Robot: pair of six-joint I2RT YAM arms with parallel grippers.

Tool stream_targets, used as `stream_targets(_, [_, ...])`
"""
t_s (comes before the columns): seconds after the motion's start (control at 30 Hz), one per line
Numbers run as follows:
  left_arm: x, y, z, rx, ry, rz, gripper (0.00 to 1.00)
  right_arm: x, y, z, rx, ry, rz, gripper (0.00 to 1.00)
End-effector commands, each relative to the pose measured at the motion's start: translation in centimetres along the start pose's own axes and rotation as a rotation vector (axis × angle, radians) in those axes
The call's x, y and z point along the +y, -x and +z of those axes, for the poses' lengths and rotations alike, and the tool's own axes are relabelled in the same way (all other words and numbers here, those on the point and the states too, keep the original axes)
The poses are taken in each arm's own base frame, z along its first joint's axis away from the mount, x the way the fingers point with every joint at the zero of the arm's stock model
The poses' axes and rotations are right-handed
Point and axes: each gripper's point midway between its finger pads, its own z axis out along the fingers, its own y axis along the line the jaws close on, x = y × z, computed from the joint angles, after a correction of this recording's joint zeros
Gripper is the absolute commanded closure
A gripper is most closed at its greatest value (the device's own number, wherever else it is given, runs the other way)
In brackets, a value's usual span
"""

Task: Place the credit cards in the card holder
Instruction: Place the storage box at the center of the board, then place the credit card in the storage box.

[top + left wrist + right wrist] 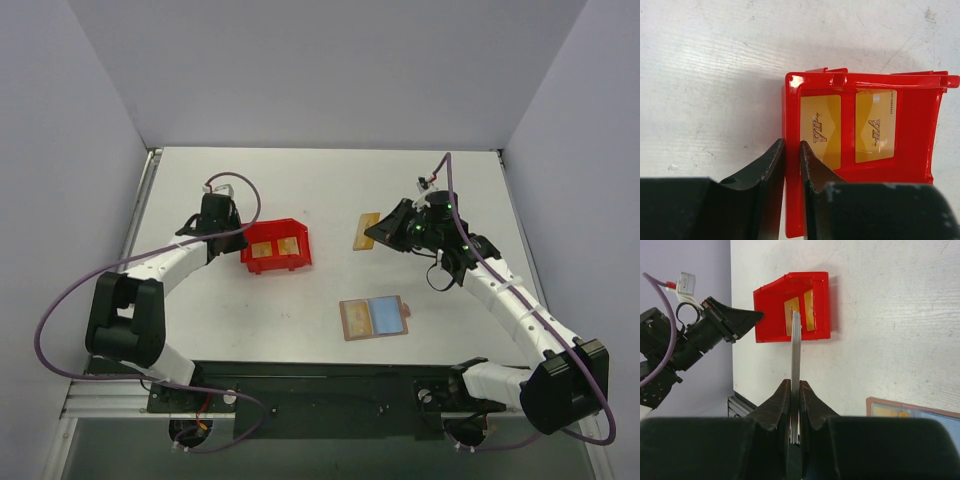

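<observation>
**Lower centre, overhead view.** The card holder (373,318) lies open and flat on the desk (330,180), with its tan half to the left and its blue half to the right. Whether a card already sits in a pocket cannot be told.

**Middle right.** The right claw (388,231) is clamped on a thin stack of cards (364,232), gripped by one end. The stack is beyond the holder and well apart from it.

**Middle left.** The left claw (238,237) is closed on the left wall of the red bin (290,262), with one finger inside and one outside. Two cards (821,131) lie side by side on the bin's floor, gold face up.

**Progress.** The task appears to be at an early stage. The held stack is not yet at the holder, and the two cards in the bin remain to be fetched and put in.
</observation>
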Motion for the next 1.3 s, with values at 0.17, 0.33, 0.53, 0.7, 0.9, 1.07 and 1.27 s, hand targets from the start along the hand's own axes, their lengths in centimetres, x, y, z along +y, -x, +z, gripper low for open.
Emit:
stream_targets(0.17, [1.7,0.0,0.1,0.035,0.039,0.151,0.69,1.6,1.1,-1.0,-0.001,0.031,-0.061,1.00])
stream_targets(0.33, [1.1,0.4,-0.5,0.019,0.013,0.141,0.48,1.7,1.0,-0.9,0.009,0.035,-0.057,1.00])
stream_targets(0.53, [1.0,1.8,-2.6,-0.037,0.030,0.114,0.43,1.5,1.0,-1.0,0.002,0.032,-0.064,1.00])
stream_targets(0.7, [-1.2,5.8,-7.0,-0.173,-0.036,0.106,0.37,1.3,1.2,-1.1,-0.013,0.025,-0.080,1.00])
stream_targets(0.9, [-3.2,9.4,-12.7,-0.298,-0.122,0.064,0.14,1.0,1.5,-1.3,-0.034,0.011,-0.101,1.00])
stream_targets(1.07, [-7.3,10.2,-15.7,-0.302,-0.373,-0.040,0.11,1.7,1.3,-1.0,-0.014,0.052,-0.113,1.00])
stream_targets(1.27, [-14.5,7.1,-18.8,-0.126,-0.905,-0.189,0.14,5.5,0.9,-1.3,0.011,0.270,-0.152,1.00])
